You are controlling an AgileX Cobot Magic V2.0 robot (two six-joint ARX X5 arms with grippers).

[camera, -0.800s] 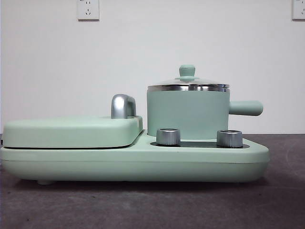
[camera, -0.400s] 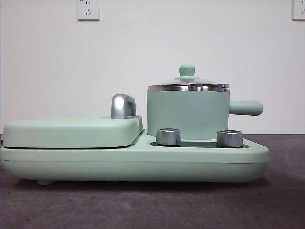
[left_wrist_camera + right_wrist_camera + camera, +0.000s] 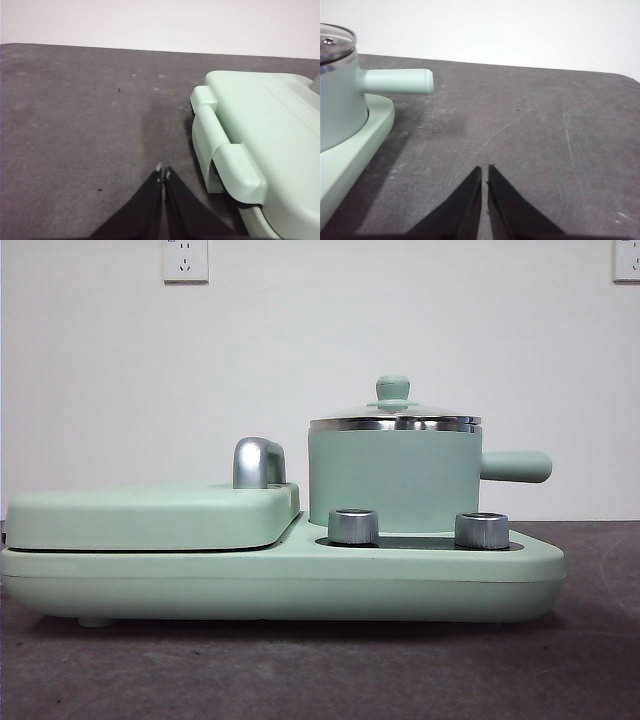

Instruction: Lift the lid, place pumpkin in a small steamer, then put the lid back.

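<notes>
The small steamer (image 3: 394, 480), a mint-green pot with a straight side handle, stands on the right half of the mint-green cooker base (image 3: 280, 585). The glass lid (image 3: 394, 417) with its mint knob sits closed on the pot. The pumpkin is out of view. My left gripper (image 3: 163, 172) is shut over bare table beside the griddle end of the cooker. Shut as well, my right gripper (image 3: 484, 172) hovers over the table, off to the side of the small steamer (image 3: 340, 95), beyond its handle. Neither arm shows in the front view.
A flat mint-green griddle cover (image 3: 150, 515) with a steel handle fills the left half of the base. Two steel dials (image 3: 353, 526) sit on the base in front of the pot. Dark grey table (image 3: 530, 130) spreads around the cooker.
</notes>
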